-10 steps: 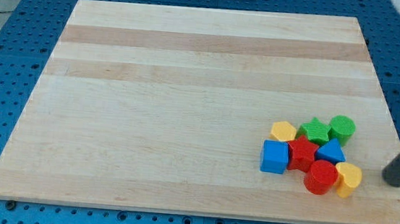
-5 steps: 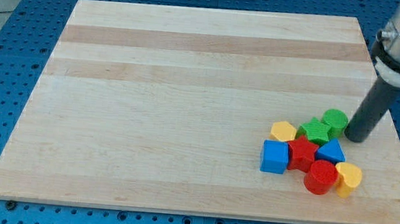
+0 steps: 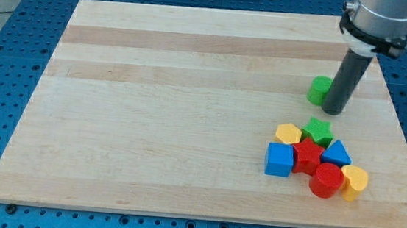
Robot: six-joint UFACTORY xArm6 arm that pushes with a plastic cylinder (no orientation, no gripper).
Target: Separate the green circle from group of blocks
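The green circle (image 3: 318, 90) lies alone on the wooden board (image 3: 191, 91), up and right of centre, clear of the cluster. My tip (image 3: 333, 110) stands right against its right side and partly covers it. The cluster sits lower at the view's right: a yellow hexagon (image 3: 287, 133), a green star (image 3: 318, 131), a red star (image 3: 307, 155), a blue triangle (image 3: 337, 153), a blue cube (image 3: 279, 160), a red cylinder (image 3: 325, 181) and a yellow heart (image 3: 354, 182).
The board's right edge (image 3: 392, 108) runs close to my tip. A blue perforated table (image 3: 2, 52) surrounds the board.
My tip swept from the board's lower right up and to the left. It pushed the green circle out of the cluster towards the view's top. The other blocks stayed put.
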